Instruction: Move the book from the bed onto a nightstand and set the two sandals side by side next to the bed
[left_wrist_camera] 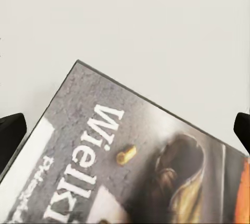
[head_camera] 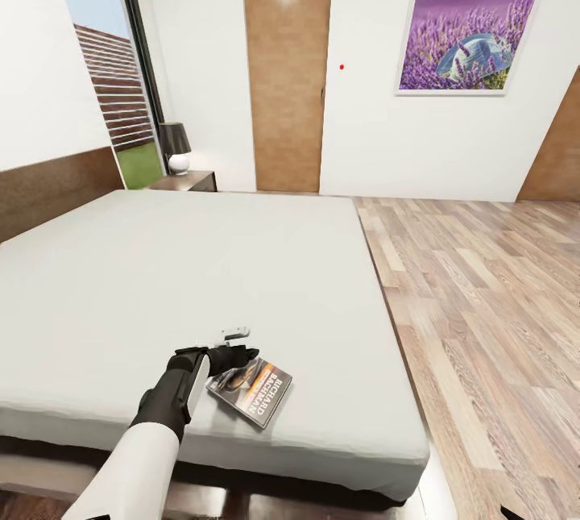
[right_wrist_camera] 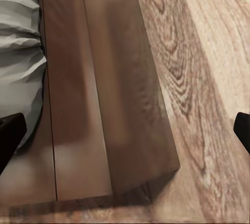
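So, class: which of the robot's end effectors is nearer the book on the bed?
Left. The left end effector is open right over the book on the bed. The right end effector is open too, down by the bed frame over the floor.

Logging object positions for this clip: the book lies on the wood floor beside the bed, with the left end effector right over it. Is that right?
Not quite. The book lies on the white mattress of the bed, near its foot edge, not on the floor. The head view shows this. The left end effector is indeed right over it, its fingers spread either side of the cover in the left wrist view.
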`<state>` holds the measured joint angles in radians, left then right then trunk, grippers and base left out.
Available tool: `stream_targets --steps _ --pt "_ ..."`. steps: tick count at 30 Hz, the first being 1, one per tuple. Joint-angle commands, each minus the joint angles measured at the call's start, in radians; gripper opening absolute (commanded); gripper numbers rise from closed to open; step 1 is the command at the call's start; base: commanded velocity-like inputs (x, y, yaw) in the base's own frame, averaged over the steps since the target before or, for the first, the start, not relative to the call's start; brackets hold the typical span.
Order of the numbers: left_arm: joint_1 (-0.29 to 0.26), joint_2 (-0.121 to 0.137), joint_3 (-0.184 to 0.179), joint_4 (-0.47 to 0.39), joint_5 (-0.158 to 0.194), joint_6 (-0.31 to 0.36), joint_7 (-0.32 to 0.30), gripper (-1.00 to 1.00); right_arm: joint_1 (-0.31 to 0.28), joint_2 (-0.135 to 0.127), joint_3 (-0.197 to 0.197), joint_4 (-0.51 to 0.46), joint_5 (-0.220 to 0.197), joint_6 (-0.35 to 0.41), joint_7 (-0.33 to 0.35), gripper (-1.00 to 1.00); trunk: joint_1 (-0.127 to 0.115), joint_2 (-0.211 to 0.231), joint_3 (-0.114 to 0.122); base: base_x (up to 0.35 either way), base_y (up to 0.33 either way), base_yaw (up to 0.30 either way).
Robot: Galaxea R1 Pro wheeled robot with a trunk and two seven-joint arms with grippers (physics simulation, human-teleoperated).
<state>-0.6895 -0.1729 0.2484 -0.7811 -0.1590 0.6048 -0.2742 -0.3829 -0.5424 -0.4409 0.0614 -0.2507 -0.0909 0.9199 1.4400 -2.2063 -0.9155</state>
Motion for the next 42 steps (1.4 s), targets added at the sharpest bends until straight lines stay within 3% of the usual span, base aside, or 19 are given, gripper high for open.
stream_targets --steps 1,10,42 --pt "-0.001 -0.002 0.006 -0.001 -0.01 0.004 -0.01 1.0 -0.002 -0.001 0.008 0.005 -0.008 -0.009 0.004 1.0 -0.001 -0.001 -0.001 -0.259 0.0 0.0" --pt "-0.001 -0.002 0.006 -0.001 -0.01 0.004 -0.01 1.0 -0.002 -0.001 0.009 0.005 -0.008 -0.01 0.004 1.0 -0.001 -0.001 -0.001 -0.133 0.0 0.0" --pt "-0.001 -0.002 0.006 -0.001 -0.01 0.004 -0.01 1.0 -0.002 -0.001 0.009 0.005 -0.008 -0.009 0.004 1.0 -0.001 -0.001 -0.001 -0.002 0.0 0.0"
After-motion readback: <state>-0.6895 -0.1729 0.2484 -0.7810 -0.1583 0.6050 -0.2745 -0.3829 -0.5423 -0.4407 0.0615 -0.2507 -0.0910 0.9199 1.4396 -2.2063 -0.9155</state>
